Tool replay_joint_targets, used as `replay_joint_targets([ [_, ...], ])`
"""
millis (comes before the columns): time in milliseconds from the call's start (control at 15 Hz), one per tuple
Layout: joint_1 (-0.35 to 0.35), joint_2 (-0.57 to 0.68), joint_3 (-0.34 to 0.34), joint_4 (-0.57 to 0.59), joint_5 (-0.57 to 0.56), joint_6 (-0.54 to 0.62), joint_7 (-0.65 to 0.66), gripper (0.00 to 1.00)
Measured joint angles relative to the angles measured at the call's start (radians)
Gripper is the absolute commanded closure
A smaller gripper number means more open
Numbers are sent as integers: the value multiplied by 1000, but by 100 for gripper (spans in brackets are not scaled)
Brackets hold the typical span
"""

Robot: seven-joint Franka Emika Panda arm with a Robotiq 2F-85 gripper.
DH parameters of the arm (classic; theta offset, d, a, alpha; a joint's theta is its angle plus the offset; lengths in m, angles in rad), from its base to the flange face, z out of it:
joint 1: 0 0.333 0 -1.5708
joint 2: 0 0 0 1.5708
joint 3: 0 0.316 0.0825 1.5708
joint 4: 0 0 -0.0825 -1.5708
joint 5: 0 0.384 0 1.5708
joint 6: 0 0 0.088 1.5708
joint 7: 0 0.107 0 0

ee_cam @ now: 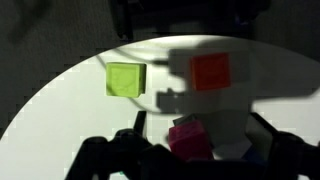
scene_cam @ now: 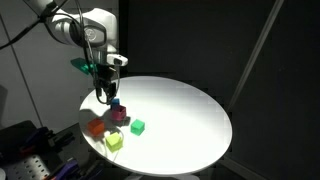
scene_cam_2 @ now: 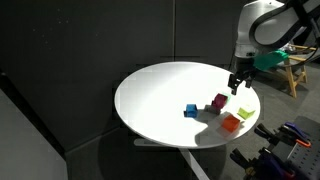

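My gripper (scene_cam: 105,96) hangs open over a cluster of small blocks near the edge of the round white table (scene_cam: 185,110). In the wrist view a magenta block (ee_cam: 190,138) lies between the two dark fingers and touches neither. It also shows in both exterior views (scene_cam: 119,115) (scene_cam_2: 219,102). A blue block (scene_cam: 116,103) sits right by it. A red block (ee_cam: 211,72) (scene_cam: 97,127) and a yellow-green block (ee_cam: 126,79) (scene_cam: 114,142) lie beyond it, closer to the rim. The gripper (scene_cam_2: 237,84) holds nothing.
A green block (scene_cam: 138,126) lies apart from the cluster, toward the table's middle. Dark curtains stand behind the table. Equipment and cables sit below the rim (scene_cam: 25,140). A wooden stool (scene_cam_2: 297,70) stands at the side.
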State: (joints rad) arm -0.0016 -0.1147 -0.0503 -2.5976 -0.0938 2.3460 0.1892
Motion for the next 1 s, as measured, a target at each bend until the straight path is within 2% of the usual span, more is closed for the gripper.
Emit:
replay_joint_targets([
  [600,-3,-162,5,-20,20,-78,20,0],
  [1000,-2,-238,14,-34,22,-80,-51,0],
])
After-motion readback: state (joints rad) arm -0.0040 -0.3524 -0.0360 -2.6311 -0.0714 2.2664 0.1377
